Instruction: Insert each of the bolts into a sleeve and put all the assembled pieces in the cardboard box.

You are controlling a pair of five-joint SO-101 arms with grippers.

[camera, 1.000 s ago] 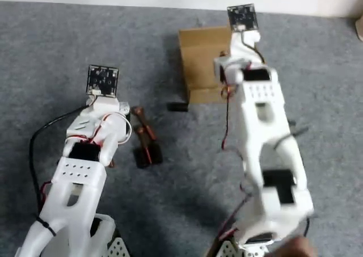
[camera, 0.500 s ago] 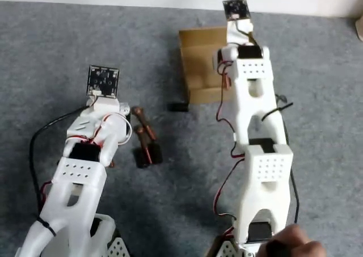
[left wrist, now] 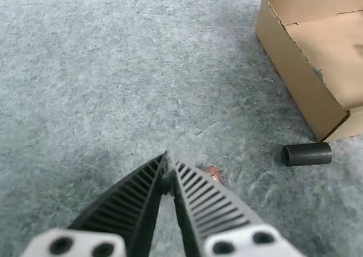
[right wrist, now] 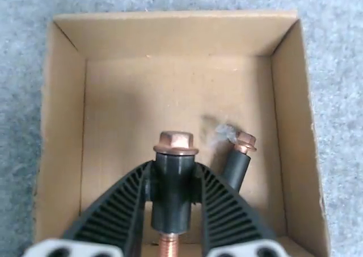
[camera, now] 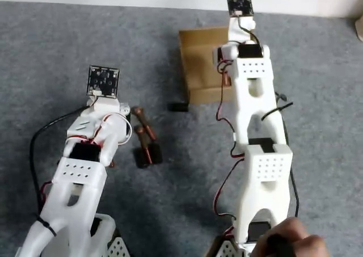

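Clear of all cardboard box (right wrist: 170, 24) walls, with right claw (right wrist: 173, 169) pinching a sleeved bolt (right wrist: 172, 197); outside the box, with left claw (left wrist: 168, 163) pressed together.

White arms (camera: 258, 92), red and black cables (camera: 32, 149), ribbed black fingers (left wrist: 204, 199)

Mottled grey felt table (left wrist: 85, 70). Plain tan cardboard box (right wrist: 62, 126). Copper bolt (right wrist: 176, 142), black sleeve (right wrist: 172, 194). White arms (camera: 255, 98), black cable (camera: 32, 149). Black ribbed fingers (left wrist: 204, 192) on left hand (left wrist: 169, 175). Dark camera board (camera: 103, 80), silver specks.
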